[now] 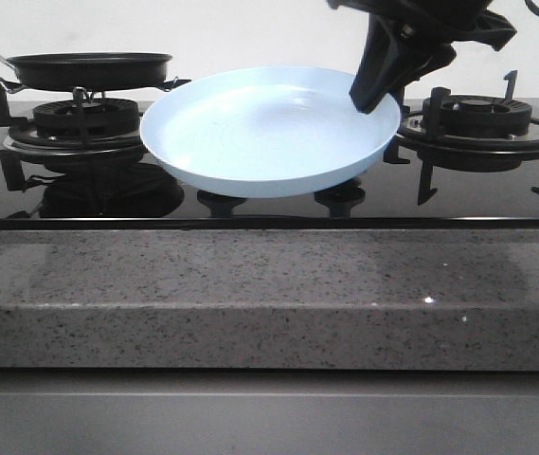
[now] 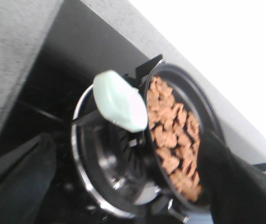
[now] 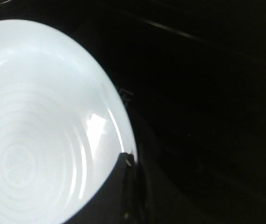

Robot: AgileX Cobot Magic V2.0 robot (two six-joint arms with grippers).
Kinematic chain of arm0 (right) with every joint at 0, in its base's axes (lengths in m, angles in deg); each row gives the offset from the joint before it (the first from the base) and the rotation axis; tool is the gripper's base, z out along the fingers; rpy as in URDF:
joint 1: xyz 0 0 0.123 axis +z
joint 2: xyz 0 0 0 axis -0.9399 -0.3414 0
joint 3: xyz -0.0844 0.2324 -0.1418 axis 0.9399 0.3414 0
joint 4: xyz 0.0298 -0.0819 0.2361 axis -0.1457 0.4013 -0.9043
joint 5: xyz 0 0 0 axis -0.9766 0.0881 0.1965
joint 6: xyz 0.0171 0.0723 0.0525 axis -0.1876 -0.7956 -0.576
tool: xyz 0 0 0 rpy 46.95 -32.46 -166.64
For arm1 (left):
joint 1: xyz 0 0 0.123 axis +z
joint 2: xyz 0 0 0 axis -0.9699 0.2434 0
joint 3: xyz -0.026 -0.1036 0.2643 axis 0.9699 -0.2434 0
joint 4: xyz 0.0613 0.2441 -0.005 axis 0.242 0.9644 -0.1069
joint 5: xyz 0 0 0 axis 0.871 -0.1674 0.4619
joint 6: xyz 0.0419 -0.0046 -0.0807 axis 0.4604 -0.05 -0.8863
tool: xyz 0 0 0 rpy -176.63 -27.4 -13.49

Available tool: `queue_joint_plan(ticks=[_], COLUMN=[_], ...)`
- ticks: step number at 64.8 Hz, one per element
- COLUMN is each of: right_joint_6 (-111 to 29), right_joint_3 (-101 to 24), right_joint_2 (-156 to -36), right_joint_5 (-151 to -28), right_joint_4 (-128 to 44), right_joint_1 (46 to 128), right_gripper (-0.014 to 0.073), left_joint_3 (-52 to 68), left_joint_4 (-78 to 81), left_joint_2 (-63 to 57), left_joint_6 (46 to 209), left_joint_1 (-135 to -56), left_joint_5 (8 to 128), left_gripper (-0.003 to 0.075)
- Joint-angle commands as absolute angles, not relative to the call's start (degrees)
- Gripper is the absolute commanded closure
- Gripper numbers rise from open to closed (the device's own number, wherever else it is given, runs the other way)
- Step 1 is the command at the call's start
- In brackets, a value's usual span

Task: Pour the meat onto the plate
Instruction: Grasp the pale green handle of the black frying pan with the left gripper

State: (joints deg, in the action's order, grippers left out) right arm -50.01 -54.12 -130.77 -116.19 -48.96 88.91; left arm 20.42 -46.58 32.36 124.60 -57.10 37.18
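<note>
A grey counter (image 1: 250, 294) fronts the stove. Behind it the right claw (image 1: 368, 100) pinches the far right rim of the plate (image 1: 260, 133), holding it lifted and tilted over the glass. Well to that claw's left, the pan (image 1: 89, 68) sits on a burner, meat (image 2: 172, 140) piled inside. The left claw is open; the pan's pale handle (image 2: 118, 100) lies just before it.

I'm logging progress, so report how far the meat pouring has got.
Done: the right tool grips the rim of the plate and holds it raised above the stove. In hand: the left tool hangs by the pan's handle, with no grip visible. Left: all the meat sits in the pan on the left burner; the plate is bare, so the pour remains.
</note>
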Motion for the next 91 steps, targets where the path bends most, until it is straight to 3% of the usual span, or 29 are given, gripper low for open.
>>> queue_joint_plan(ticks=[1,26,31,62,70,91], right_joint_6=[-49.4,-49.4,-49.4,-49.4,-49.4,-49.4], right_joint_3=[-55.5,-55.5,-55.5,-55.5,-55.5,-55.5], right_joint_2=[-128.5,-128.5,-128.5,-128.5,-128.5,-128.5], right_joint_5=[-114.0,-114.0,-114.0,-114.0,-114.0,-114.0], right_joint_4=[-50.3,-50.3,-50.3,-50.3,-50.3,-50.3], right_joint_1=[89.0,89.0,89.0,89.0,89.0,89.0], right_gripper=[0.0655,0.0655,0.0655,0.0655,0.0655,0.0655], left_joint_3=[23.7,30.4,30.9,30.9,30.9,30.9], left_joint_4=[-55.7,-63.3,-63.9,-64.6,-64.6,-65.4], left_joint_2=[33.1,42.2,42.9,43.9,43.9,43.5], left_joint_6=[126.3,127.1,127.1,127.1,127.1,127.8], left_joint_1=[-57.0,-58.3,-58.8,-59.0,-59.0,-59.0], left_joint_5=[35.3,28.8,28.3,28.8,28.6,26.7], left_gripper=[0.0122,0.0131,0.0168,0.0586,0.0624,0.0626])
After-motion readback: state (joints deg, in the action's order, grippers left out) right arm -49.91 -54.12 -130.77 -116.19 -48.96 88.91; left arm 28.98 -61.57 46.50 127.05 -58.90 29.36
